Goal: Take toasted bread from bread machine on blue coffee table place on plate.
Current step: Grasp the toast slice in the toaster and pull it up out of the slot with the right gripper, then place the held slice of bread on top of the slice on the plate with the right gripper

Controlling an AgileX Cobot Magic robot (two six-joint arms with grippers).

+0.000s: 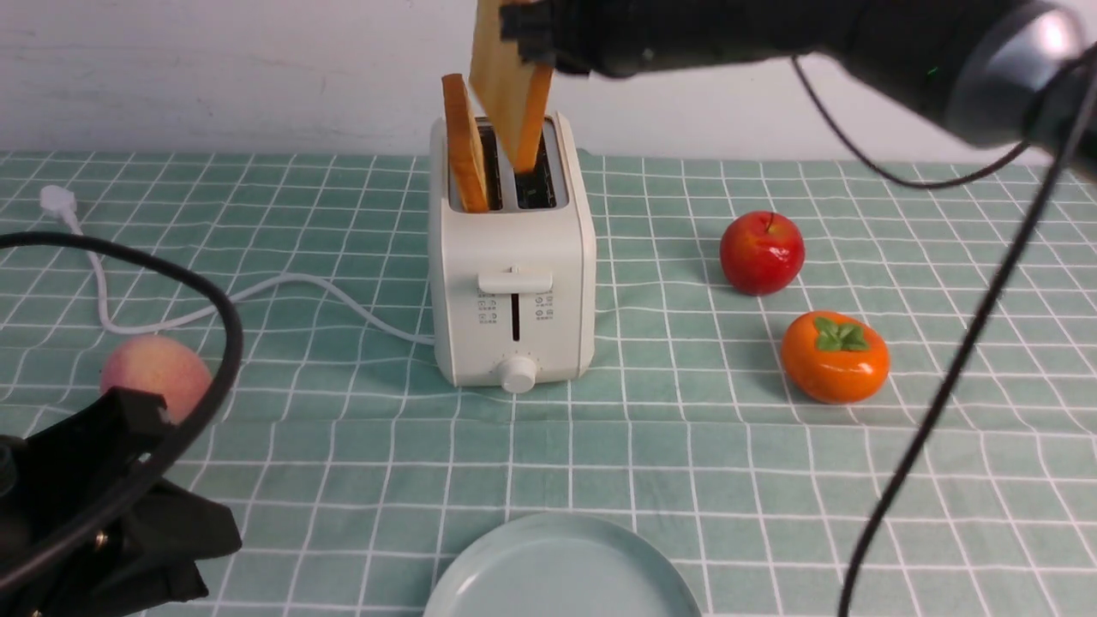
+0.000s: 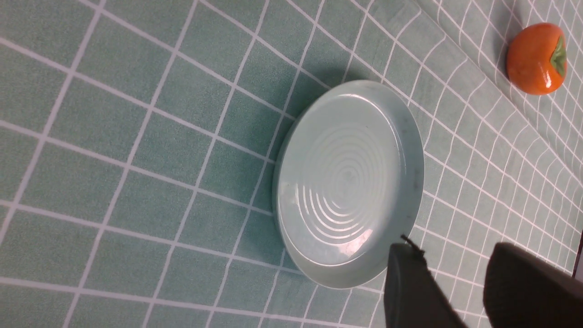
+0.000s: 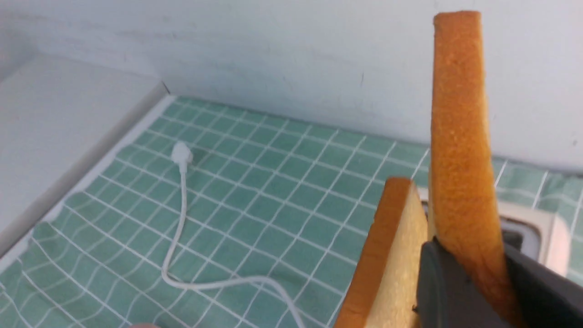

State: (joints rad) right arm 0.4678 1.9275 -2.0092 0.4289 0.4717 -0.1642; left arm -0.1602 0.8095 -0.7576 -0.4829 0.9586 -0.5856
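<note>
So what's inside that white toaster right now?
One slice stands in the left slot of the toaster. The other slice, clamped by the right gripper, is tilted and mostly out, its lowest corner at the right slot's mouth. Deeper down the slots are dark; nothing more shows.

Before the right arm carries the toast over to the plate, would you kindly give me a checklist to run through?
1. Grip: right end effector shut on the held slice: ok.
2. Clearance: the held slice's lower corner is at the bread machine slot, not above it: not ok.
3. Landing spot: plate bare: ok.
4. Other toast: second slice seated in its slot: ok.
5. Other arm: left end effector open, empty: ok.
</note>
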